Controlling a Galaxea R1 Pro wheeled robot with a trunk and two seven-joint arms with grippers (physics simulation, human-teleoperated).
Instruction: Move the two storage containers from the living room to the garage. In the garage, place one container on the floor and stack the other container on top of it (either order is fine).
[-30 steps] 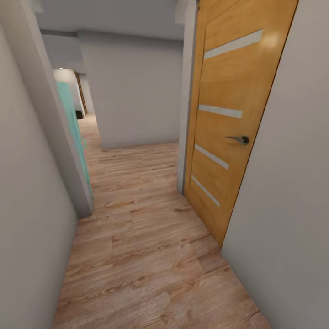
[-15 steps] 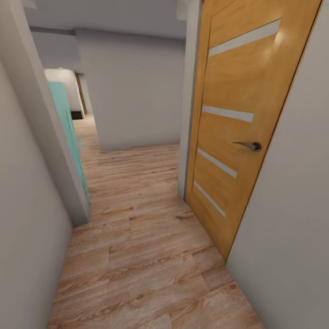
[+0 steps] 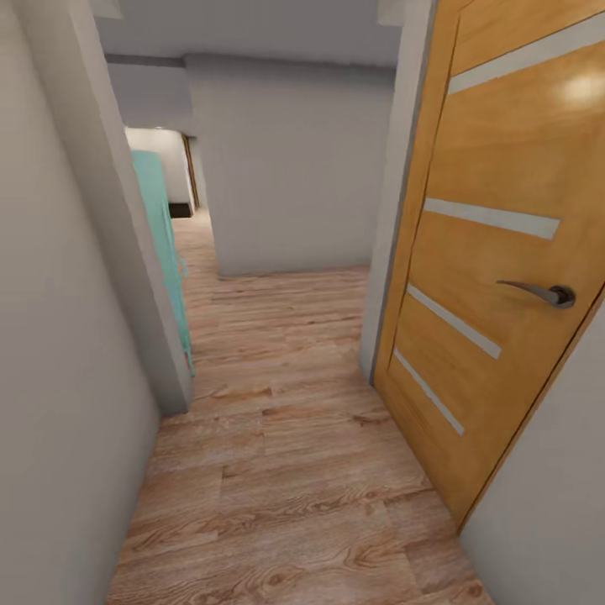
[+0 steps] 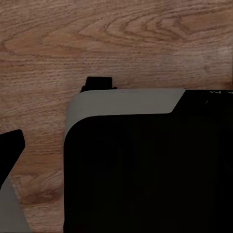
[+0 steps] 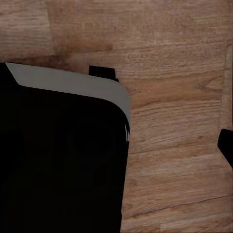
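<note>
The two storage containers are out of view. I am in a narrow corridor with a light wood plank floor (image 3: 286, 470), not the dark grey garage floor. Both wrist views look down on those planks and on my own black and grey base (image 4: 145, 165) (image 5: 58, 155). One dark finger (image 4: 10, 145) of the left gripper shows at the picture's edge, and one dark finger (image 5: 226, 144) of the right gripper likewise. Nothing is seen held in either.
A closed orange wooden door (image 3: 504, 252) with a metal handle (image 3: 546, 292) stands close on the right. A white wall (image 3: 59, 336) runs close on the left, ending in a corner beside a teal panel (image 3: 164, 244). A grey wall (image 3: 294, 168) blocks straight ahead, with a passage leading off at the left.
The head view has moved forward along the corridor and swung a little left. The door and its handle now loom larger at the right. No thing has moved.
</note>
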